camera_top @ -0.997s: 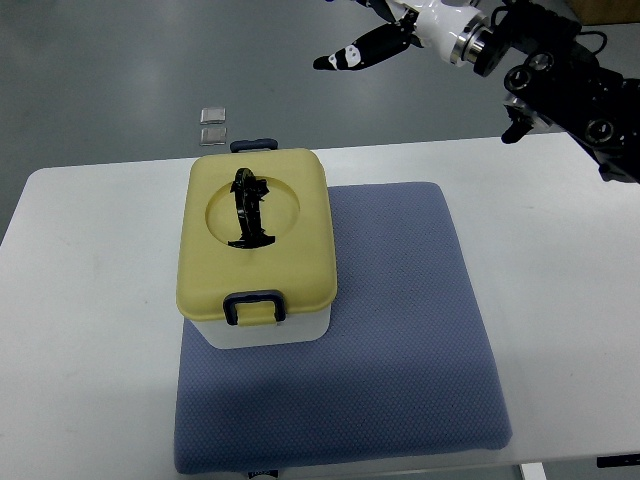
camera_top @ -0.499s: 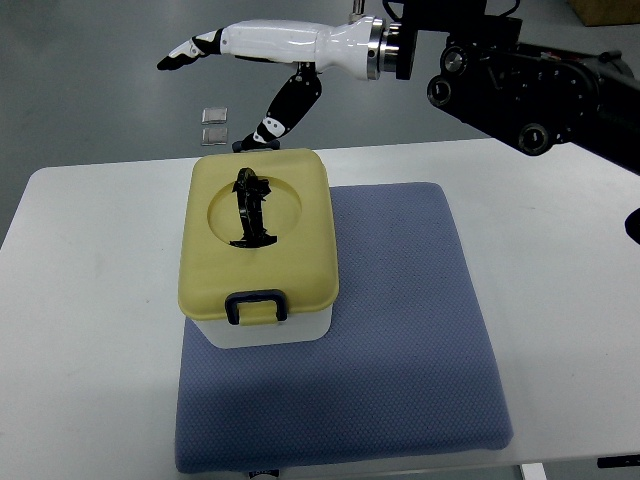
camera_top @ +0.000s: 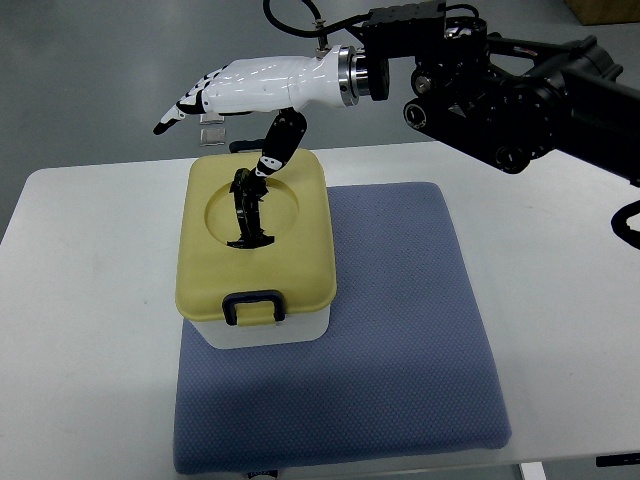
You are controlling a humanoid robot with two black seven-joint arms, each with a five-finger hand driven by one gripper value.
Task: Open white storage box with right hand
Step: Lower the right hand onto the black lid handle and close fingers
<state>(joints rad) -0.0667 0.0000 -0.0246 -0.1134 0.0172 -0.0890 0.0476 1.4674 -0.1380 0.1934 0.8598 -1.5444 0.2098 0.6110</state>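
the right robot hand (camera_top: 240, 95), fingers spread and grasping nothing above the storage box (camera_top: 256, 250) at its 12 o'clock edge, may snag the black handle (camera_top: 247, 208) and tip it.

- A white desk (camera_top: 90, 300) fills most of the view; its far left corner is rounded, and its far edge runs across the upper part of the picture.
- A blue-grey mat (camera_top: 400, 340) with a fine dotted weave lies on the desk, reaching from the middle to the near edge. Its corners are rounded, and its right edge stays well short of the desk's right edge.
- Grey floor (camera_top: 80, 90) shows beyond the desk's far edge.
- Small, pale, square objects (camera_top: 212, 131) lie on that floor, just past the far edge; what they are cannot be told.
- A brown corner of something (camera_top: 600, 8) shows at the picture's top right.
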